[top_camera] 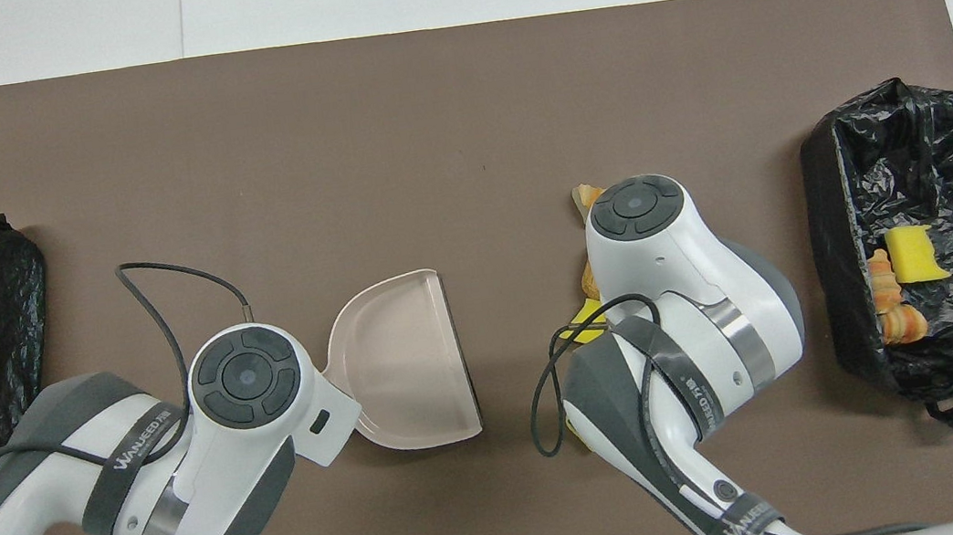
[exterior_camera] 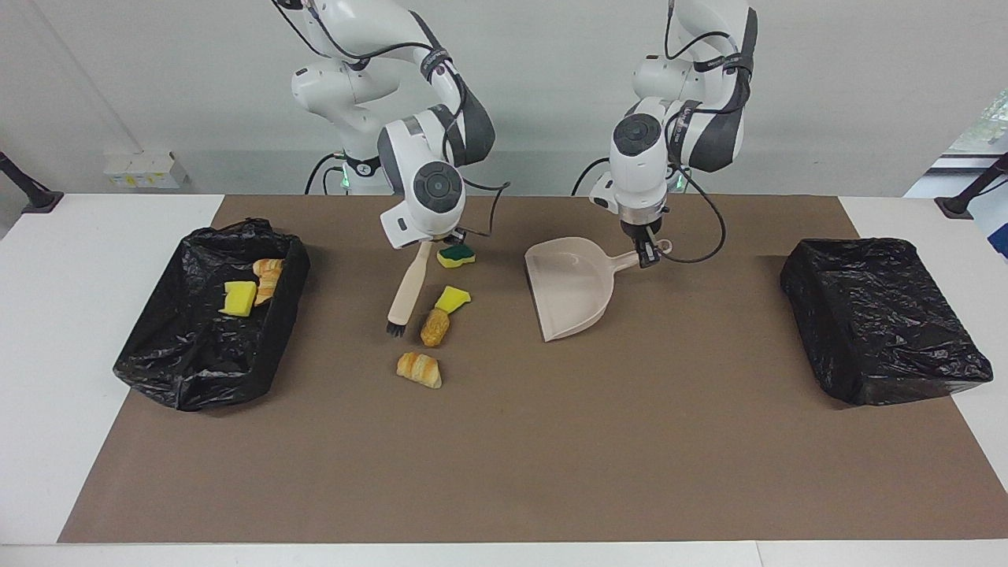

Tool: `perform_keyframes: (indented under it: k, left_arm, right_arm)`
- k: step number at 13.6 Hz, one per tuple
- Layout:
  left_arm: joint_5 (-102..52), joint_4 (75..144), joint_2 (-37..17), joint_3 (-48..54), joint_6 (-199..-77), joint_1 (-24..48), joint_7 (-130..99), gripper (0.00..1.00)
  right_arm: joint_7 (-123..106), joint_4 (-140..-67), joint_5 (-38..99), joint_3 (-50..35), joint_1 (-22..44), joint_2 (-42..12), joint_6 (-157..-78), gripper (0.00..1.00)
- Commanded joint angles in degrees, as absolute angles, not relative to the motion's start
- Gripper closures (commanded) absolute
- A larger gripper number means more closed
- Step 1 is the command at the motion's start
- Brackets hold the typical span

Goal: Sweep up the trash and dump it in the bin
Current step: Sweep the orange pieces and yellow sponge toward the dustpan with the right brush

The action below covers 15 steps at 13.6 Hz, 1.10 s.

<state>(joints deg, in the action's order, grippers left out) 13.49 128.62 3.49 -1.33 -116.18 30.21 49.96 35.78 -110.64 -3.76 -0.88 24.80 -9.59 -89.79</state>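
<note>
The right gripper [exterior_camera: 442, 236] clamps the brush [exterior_camera: 408, 290] by its handle top; our left gripper [exterior_camera: 647, 253] grips the dustpan [exterior_camera: 568, 285] handle. The trash [exterior_camera: 434, 326] – light, soft scraps lying between them – we sweep rather than pinch.

Four scraps of trash [exterior_camera: 431, 327] lie beside my brush [exterior_camera: 410, 283]; two more sit in the black-lined bin [exterior_camera: 197, 370].
</note>
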Motion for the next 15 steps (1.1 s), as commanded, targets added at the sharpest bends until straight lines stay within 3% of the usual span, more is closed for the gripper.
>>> perform_keyframes:
  k: [1, 6, 15]
  left_arm:
    - [14.59, 129.81, 4.31, -0.88, -118.13, 27.17, 50.89, 1.0]
    - [14.59, 129.9, 3.96, -0.88, -117.34, 26.98, 50.89, 1.0]
    - [14.5, 130.43, 4.48, -0.88, -115.58, 26.28, 49.83, 1.0]
  right_arm:
    - [24.48, -109.34, -9.39, -1.14, 22.42, -10.81, -91.04, 1.0]
    - [3.81, -109.51, -18.61, -1.14, 20.49, -12.21, -97.63, 1.0]
    - [0.8, -105.91, -28.91, -1.05, 17.94, -16.52, -101.15, 1.0]
